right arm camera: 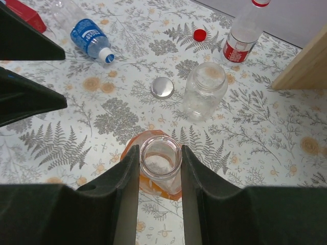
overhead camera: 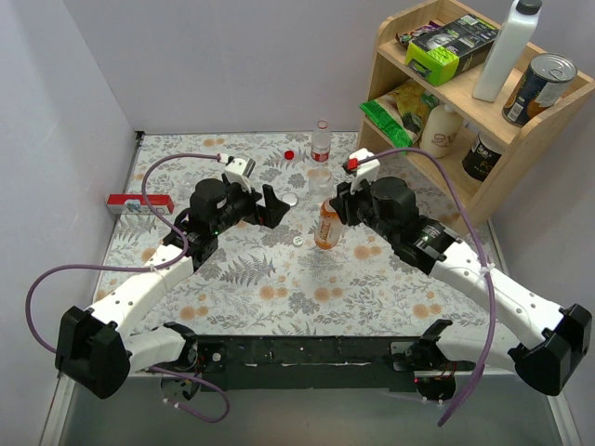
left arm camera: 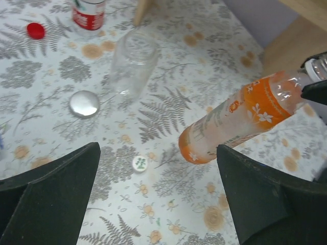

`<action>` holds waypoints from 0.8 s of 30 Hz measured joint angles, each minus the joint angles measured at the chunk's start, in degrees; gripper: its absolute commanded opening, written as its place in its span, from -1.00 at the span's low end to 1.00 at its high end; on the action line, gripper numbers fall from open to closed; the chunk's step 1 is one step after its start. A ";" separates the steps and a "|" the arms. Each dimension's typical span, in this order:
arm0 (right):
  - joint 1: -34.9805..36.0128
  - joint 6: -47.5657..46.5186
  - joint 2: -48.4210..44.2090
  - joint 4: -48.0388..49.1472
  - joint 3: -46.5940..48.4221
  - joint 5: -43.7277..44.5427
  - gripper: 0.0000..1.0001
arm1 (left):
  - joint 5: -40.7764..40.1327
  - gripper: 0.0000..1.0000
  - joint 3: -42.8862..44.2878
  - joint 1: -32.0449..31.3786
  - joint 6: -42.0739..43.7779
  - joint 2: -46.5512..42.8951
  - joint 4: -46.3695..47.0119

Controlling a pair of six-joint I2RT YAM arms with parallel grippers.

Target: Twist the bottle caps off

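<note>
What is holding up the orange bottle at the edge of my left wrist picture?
Observer: The right claw. It is shut on the neck of the orange bottle.
Operator: Is the lid off?
Observer: Yes. The right wrist view looks straight down into its open mouth.
Operator: Is there a bottle I can't see?
Observer: Yes, a blue bottle lies on its side, with its cap on.
</note>
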 measured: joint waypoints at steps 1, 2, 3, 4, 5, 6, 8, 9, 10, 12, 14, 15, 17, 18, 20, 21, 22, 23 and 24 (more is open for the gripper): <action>0.59 -0.52 0.81 1.18 -0.46 1.11 -0.97 | -1.64 0.96 0.02 0.00 0.22 0.00 -0.42; 1.07 -1.03 1.66 2.25 -0.85 2.19 -0.97 | -3.52 0.96 0.11 0.00 0.61 0.00 -1.09; 1.51 -1.60 2.43 3.30 -1.27 3.13 -0.97 | -5.01 0.96 0.17 0.00 1.14 0.00 -1.60; 1.95 -2.01 3.23 3.89 -1.49 4.07 -0.97 | -7.13 0.96 0.20 0.00 1.79 0.00 -2.14; 2.27 -2.45 4.22 5.20 -1.77 5.16 -0.97 | -8.22 0.96 0.20 0.00 2.23 0.00 -2.40; 2.51 -2.71 4.63 5.86 -1.95 5.60 -0.97 | -9.40 0.96 0.22 0.00 2.64 0.00 -2.62; 2.91 -3.69 5.84 7.76 -2.51 6.91 -0.97 | -10.71 0.96 0.24 0.00 3.32 0.00 -3.17; 3.06 -4.02 6.43 8.76 -2.86 7.48 -0.97 | -10.97 0.96 0.24 0.00 3.52 0.00 -3.37; 3.10 -4.35 7.02 9.51 -3.15 8.00 -0.97 | -11.26 0.96 0.24 0.00 3.76 0.00 -3.54; 3.15 -4.87 8.31 10.58 -3.26 8.87 -0.97 | -11.58 0.96 0.24 0.00 4.09 0.00 -3.67; 3.15 -4.96 9.55 11.96 -3.37 9.35 -0.97 | -11.82 0.96 0.24 0.00 4.42 0.02 -3.80; 3.15 -4.94 9.88 12.55 -3.58 9.44 -0.97 | -11.89 0.96 0.24 0.00 4.55 0.02 -3.89; 3.15 -4.92 10.47 13.18 -4.17 9.77 -0.97 | -12.00 0.96 0.26 -0.07 4.79 0.02 -3.96; 3.15 -4.92 10.82 13.20 -4.31 9.81 -0.97 | -12.04 0.96 0.26 -0.07 4.92 0.00 -4.00; 3.15 -4.66 11.50 13.27 -4.33 9.81 -0.97 | -12.07 0.96 0.28 -0.11 5.14 0.00 -4.11; 3.15 -4.50 11.82 13.29 -4.33 9.79 -0.97 | -12.09 0.96 0.28 -0.11 5.20 0.00 -4.13; 3.15 -4.31 12.11 13.27 -4.33 9.79 -0.97 | -12.09 0.96 0.31 -0.11 5.31 0.02 -4.20; 3.15 -4.07 12.39 13.38 -4.33 9.88 -0.97 | -12.13 0.96 0.33 -0.13 5.33 0.02 -4.28; 3.15 -3.82 12.55 13.57 -4.33 9.86 -0.97 | -12.15 0.96 0.33 -0.15 5.35 0.00 -4.28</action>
